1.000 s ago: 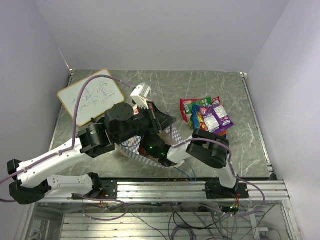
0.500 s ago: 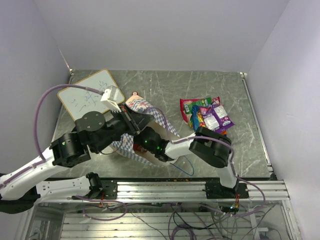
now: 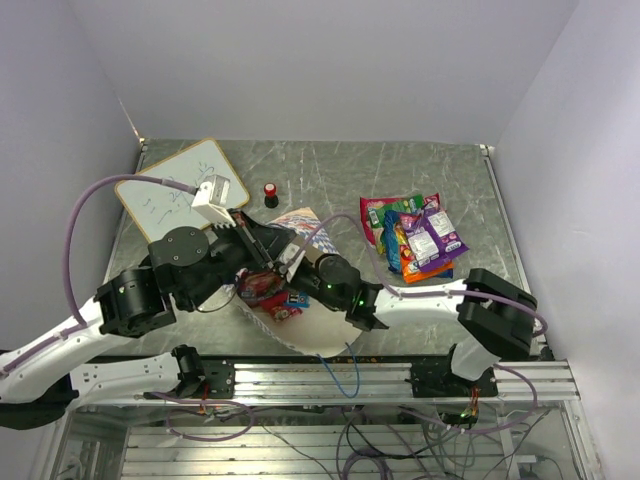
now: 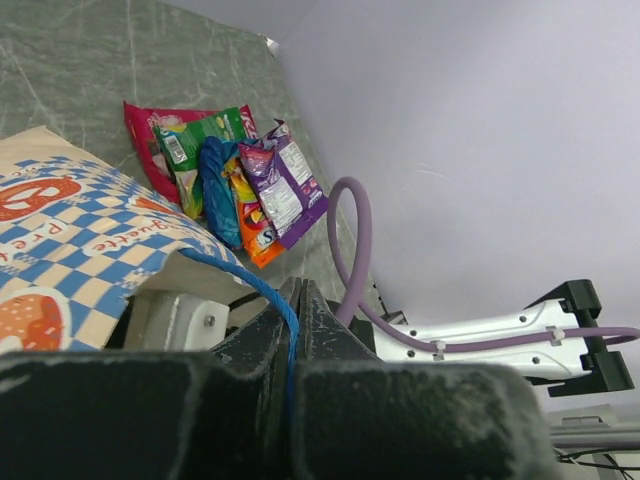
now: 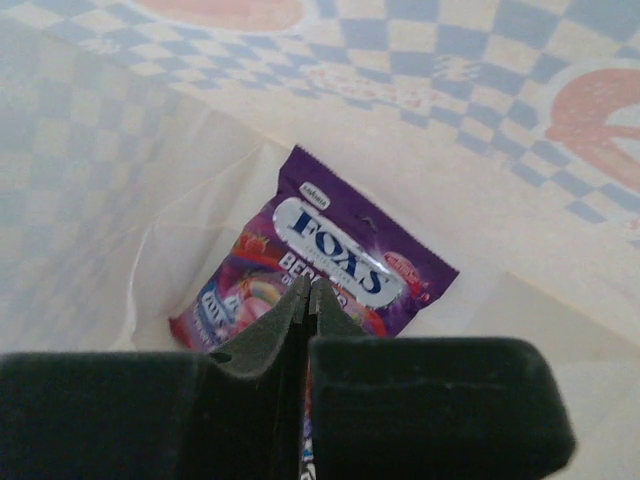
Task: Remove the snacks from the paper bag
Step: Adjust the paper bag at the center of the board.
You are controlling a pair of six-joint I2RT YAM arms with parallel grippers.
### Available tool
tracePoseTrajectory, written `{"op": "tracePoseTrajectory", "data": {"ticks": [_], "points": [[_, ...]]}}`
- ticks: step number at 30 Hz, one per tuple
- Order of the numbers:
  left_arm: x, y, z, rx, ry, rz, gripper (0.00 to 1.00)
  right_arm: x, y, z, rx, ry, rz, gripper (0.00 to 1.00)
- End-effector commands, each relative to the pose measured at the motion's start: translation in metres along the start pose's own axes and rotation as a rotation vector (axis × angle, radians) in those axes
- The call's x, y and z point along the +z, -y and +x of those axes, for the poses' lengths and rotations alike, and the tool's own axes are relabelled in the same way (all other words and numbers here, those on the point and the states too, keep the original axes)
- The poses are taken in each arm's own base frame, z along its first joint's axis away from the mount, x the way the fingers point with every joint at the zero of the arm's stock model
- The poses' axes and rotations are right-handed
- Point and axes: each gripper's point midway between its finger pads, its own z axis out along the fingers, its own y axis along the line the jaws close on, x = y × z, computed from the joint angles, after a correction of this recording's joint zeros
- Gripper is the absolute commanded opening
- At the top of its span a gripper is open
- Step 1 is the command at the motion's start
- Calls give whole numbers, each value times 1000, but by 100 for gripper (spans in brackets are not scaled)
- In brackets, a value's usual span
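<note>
- Bag (image 3: 312,332) lay on its side on the table (image 3: 330,170) close to the near edge, between the two arms. Its long axis ran far to near, with the checked band at the far end.
- Table surface showed from the bag to the far edge. A board (image 3: 175,190) lay far left, a bottle (image 3: 270,191) stood just beyond the bag, and a snack pile (image 3: 415,235) lay well apart to the right.
- Left gripper (image 4: 297,290) was clamped on the bag's blue cord (image 4: 245,280).
- Right gripper (image 5: 310,290) was inside the bag, fingers pressed together.
- Purple packet (image 5: 340,260) lay flat against the inner wall, slanted, top edge away from the fingers.
- Fingertips met over the packet's middle; whether they pinched it could not be told.
</note>
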Motion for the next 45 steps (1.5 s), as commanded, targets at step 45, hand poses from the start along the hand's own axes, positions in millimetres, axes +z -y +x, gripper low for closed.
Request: {"op": "tracePoseTrajectory", "data": {"ticks": [45], "points": [[22, 45, -33, 27, 25, -7, 7, -41, 4, 67, 212, -413, 313, 36]]}}
